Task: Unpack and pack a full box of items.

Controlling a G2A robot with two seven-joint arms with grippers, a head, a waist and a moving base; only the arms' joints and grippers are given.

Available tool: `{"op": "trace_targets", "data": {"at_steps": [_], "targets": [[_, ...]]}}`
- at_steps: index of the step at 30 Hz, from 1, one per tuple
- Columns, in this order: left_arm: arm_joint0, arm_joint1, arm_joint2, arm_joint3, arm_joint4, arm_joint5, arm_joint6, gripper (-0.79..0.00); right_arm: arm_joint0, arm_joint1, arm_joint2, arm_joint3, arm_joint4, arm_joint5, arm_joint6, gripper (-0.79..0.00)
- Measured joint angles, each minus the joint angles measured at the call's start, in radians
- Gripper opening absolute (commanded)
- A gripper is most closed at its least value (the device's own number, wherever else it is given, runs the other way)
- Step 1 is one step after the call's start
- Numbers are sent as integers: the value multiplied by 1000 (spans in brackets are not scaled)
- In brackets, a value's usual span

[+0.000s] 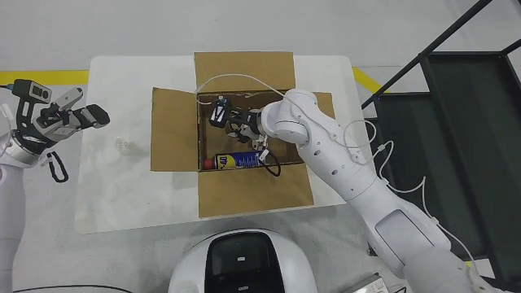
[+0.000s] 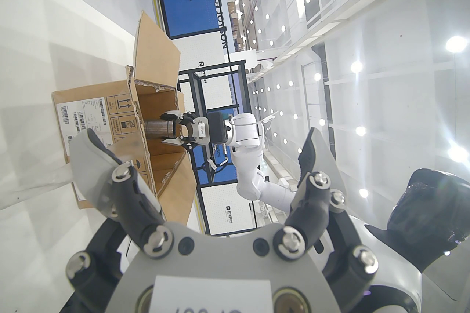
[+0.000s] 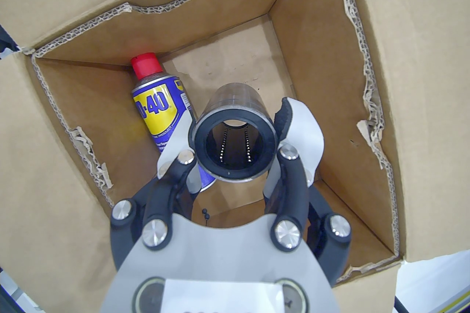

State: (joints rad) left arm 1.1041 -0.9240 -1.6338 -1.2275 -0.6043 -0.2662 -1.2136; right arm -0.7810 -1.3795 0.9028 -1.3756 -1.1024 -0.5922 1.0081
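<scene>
An open cardboard box [image 1: 175, 134] stands in the middle of the white table [image 1: 122, 195], its flaps spread out. My right gripper [image 3: 237, 125] is over the box opening, shut on a hollow metal cylinder [image 3: 235, 98] with a black end ring. In the top view the right gripper [image 1: 238, 124] holds the cylinder [image 1: 220, 115] above the box's far half. A blue and yellow spray can [image 3: 161, 101] with a red cap lies on the box floor by the near wall [image 1: 236, 161]. My left gripper [image 2: 202, 153] hangs open with nothing in it, past the table's left edge [image 1: 88, 118].
A small clear plastic item [image 1: 124, 144] lies on the table left of the box. A black metal stair frame [image 1: 456, 114] stands off the table's right side. The box's torn walls [image 3: 323, 35] rise around the right gripper.
</scene>
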Motion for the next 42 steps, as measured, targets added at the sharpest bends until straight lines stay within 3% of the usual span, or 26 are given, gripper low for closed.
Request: {"op": "trace_targets", "data": {"at_steps": [4,11,18,28,34,42], "targets": [[0,0,0,0,0,0,0,0,-9,10,34,-20,18,11,18,-785],[0,0,0,0,0,0,0,0,-71,53,194,-172,127,35,181,-785],[0,0,0,0,0,0,0,0,-194,120,396,-379,166,73,294,-785],[0,0,0,0,0,0,0,0,-405,215,632,-510,164,116,336,-785],[0,0,0,0,0,0,0,0,-512,248,764,-508,207,109,329,-785],[0,0,0,0,0,0,0,0,-565,283,831,-398,209,71,288,-785]]}}
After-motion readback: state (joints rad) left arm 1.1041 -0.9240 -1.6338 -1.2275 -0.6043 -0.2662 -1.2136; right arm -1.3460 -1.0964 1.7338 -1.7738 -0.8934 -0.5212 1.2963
